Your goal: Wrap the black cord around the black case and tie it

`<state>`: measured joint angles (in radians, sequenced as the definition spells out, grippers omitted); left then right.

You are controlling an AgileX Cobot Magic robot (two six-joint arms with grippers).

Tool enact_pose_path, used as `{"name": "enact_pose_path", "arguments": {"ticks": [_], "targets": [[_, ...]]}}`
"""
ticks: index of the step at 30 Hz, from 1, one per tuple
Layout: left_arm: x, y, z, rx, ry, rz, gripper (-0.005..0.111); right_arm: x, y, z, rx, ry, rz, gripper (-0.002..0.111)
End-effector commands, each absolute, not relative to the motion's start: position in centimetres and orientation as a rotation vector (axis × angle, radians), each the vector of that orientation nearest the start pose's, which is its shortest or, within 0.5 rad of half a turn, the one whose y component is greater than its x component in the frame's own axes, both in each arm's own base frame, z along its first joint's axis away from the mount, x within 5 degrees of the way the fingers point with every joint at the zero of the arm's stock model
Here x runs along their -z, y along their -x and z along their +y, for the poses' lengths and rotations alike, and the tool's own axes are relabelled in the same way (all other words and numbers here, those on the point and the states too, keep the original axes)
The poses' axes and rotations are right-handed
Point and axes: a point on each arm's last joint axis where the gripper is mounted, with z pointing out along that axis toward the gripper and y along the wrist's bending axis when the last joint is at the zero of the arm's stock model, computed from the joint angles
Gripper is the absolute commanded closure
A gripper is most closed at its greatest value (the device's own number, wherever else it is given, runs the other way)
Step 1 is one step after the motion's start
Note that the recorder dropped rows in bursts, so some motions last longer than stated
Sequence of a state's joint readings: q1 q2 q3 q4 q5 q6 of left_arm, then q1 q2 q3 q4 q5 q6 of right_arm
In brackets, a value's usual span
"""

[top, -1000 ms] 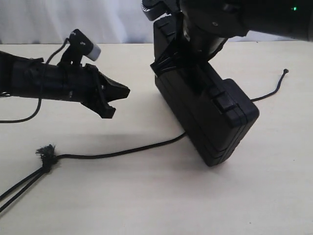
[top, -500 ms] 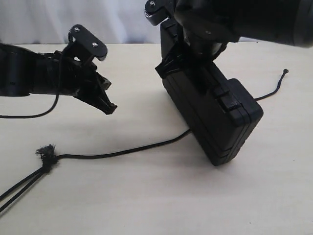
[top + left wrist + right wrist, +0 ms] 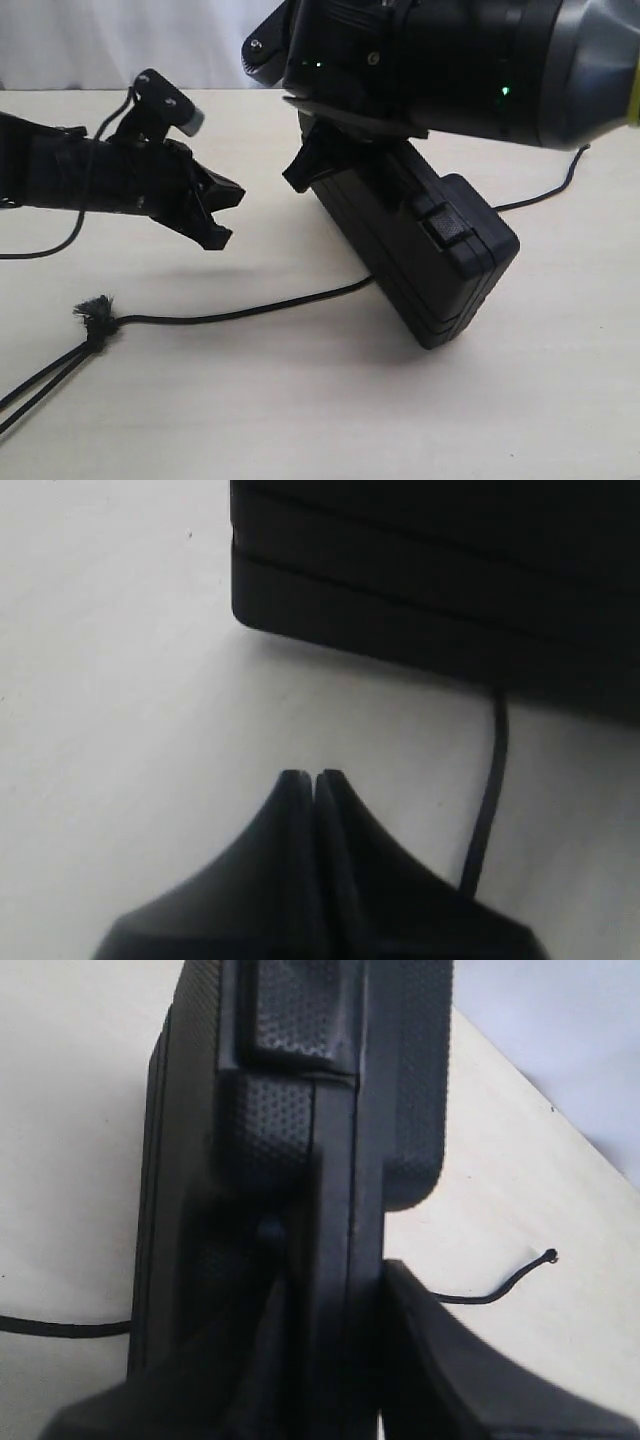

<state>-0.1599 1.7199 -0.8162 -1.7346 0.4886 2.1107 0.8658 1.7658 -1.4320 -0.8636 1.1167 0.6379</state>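
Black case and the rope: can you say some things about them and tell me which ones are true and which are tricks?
1. The right end effector grips the black case. True.
2. The black case lies flat on the table. False: it stands tilted on its lower edge.
3. The left end effector holds the black cord. False: it is shut and empty, up in the air, apart from the cord.
4. The black cord is wrapped around the case. False: it lies along the table and only passes the case's lower edge.
5. The cord has a fuzzy knot on the side away from the case. True.
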Motion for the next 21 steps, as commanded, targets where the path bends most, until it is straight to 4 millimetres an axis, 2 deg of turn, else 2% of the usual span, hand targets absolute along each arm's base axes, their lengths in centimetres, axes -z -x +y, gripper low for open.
{"name": "enact_pose_path", "arguments": {"ticks": [1, 11, 16, 21], "targets": [[-18.7, -31.5, -8.4, 0.653, -0.771, 1.978, 0.107, -30.9, -28.8, 23.3, 0.658, 0.615, 2.212, 0.104], [-19.0, -32.2, -5.6, 0.791, -0.413, 2.089, 0.107, -31.0, -29.0, 23.3, 0.651, 0.580, 2.195, 0.104], [-18.9, -31.2, -6.8, 0.911, -0.521, 2.020, 0.107, -30.8, -28.9, 23.8, 0.561, 0.567, 2.215, 0.104], [-17.2, -30.8, -9.0, 0.968, -0.598, 2.049, 0.107, -29.8, -29.0, 24.6, 0.473, 0.583, 2.251, 0.104]]}}
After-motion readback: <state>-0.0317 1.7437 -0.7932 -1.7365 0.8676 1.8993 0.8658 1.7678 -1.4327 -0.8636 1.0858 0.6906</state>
